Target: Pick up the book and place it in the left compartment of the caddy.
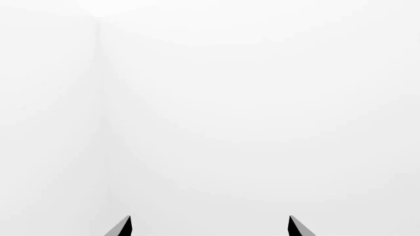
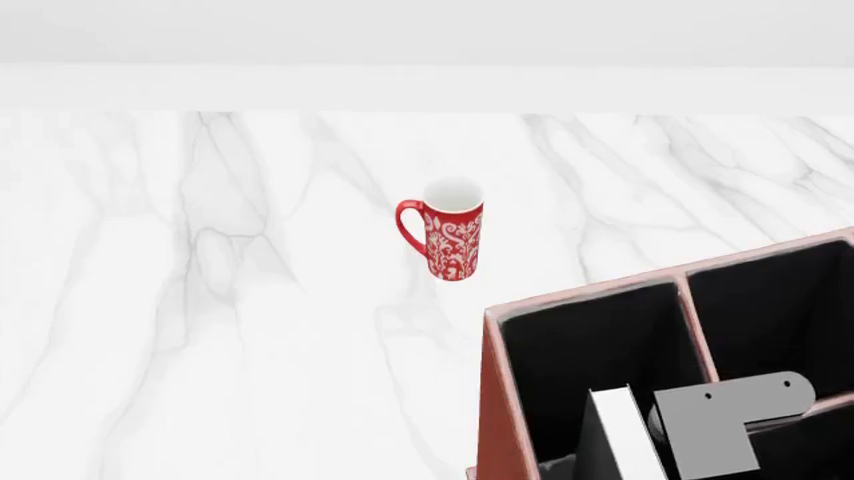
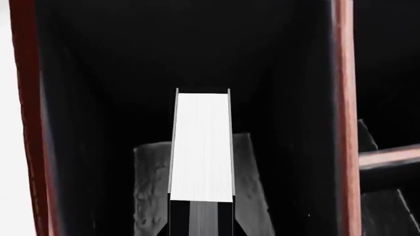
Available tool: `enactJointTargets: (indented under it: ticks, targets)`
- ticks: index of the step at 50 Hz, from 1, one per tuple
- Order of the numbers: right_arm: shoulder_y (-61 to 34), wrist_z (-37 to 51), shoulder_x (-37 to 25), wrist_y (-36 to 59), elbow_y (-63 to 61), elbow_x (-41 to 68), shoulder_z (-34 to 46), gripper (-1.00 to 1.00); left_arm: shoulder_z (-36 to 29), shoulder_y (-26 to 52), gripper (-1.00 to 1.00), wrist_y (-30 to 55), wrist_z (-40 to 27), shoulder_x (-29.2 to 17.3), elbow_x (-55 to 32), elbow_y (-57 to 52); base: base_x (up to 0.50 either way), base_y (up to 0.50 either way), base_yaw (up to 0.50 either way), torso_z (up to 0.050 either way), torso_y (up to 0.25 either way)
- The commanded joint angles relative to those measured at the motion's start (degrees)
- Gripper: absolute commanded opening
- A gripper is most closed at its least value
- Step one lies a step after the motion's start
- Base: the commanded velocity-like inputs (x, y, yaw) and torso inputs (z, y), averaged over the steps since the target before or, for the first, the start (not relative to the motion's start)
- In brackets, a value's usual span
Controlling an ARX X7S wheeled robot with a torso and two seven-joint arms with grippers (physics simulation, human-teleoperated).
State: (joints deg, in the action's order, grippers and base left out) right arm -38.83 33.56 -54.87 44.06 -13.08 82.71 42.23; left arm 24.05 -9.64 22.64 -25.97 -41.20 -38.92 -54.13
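Clamped by the right end effector (image 3: 201,216), seemingly, matte book (image 3: 201,147) stands inside black-lined left compartment (image 3: 118,73).

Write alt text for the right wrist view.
The right gripper holds the book upright, white page edge facing the camera, inside the left compartment of the caddy. Black lining surrounds the book, with reddish-brown walls on both sides and a divider branching off one wall.
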Motion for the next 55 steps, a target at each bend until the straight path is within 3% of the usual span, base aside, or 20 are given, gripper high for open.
enactJointTargets:
  ticks: [1, 14, 15, 55]
  targets:
    - [-0.9, -0.7, 0.0, 0.4, -0.1, -2.9, -1.2, -1.0, -0.1, -0.2, 1.0, -0.2, -0.1, -0.1, 0.1, 0.0, 0.0, 0.0, 0.0, 0.0, 0.0]
    - [-1.2, -1.6, 0.2, 0.7, 0.0, -2.9, -1.0, -1.0, -0.2, -0.2, 1.0, -0.4, -0.2, -0.3, 0.1, 0.1, 0.0, 0.0, 0.0, 0.0, 0.001]
    - [-1.1, -1.3, 0.2, 0.6, 0.0, -2.5, -1.1, 1.0, -0.2, -0.2, 1.0, -0.4, -0.3, -0.3, 0.1, 0.1, 0.0, 0.0, 0.0, 0.01, 0.0]
    - [-2.5, 2.6, -2.7, 0.0, -6.3, 0.9, -4.1, 1.0, -0.2, -0.5, 1.0, -0.9, -0.7, -0.8, -0.5, 0.2, 0.0, 0.0, 0.0, 0.0, 0.0]
